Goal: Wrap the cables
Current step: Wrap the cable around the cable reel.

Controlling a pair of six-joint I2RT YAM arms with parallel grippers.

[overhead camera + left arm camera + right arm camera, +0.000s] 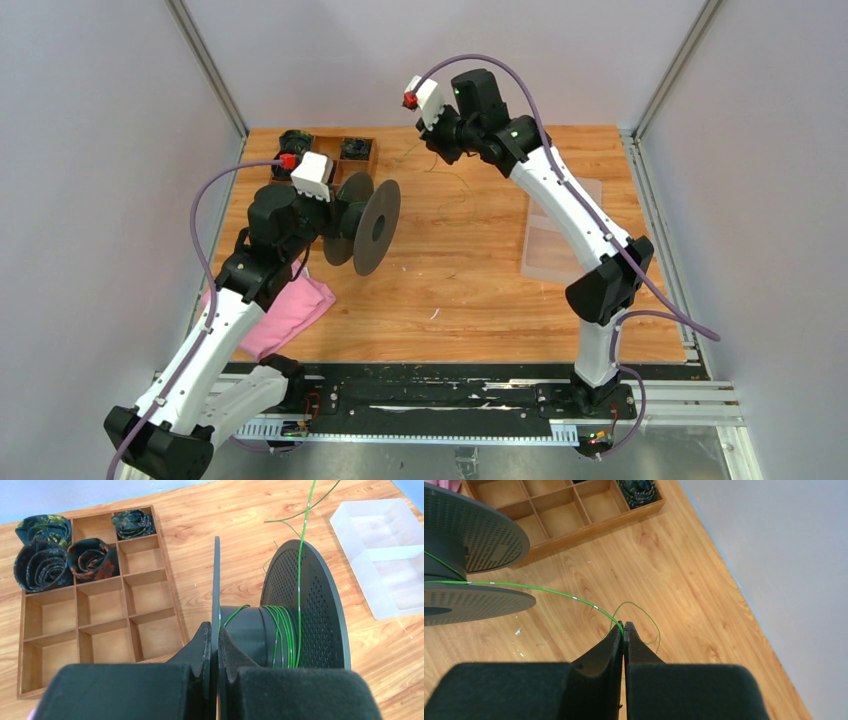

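So, your left end effector (214,636) pinches the spool (310,610) rim, and your right end effector (624,629) pinches the green wire (539,587). Only a few loops are on; more lies loose.

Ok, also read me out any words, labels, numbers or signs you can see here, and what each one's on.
None: no readable text in any view.
The green cable carries pale bands, but no lettering can be made out on them.
The black spool, the wooden tray and the clear container show no label or print.
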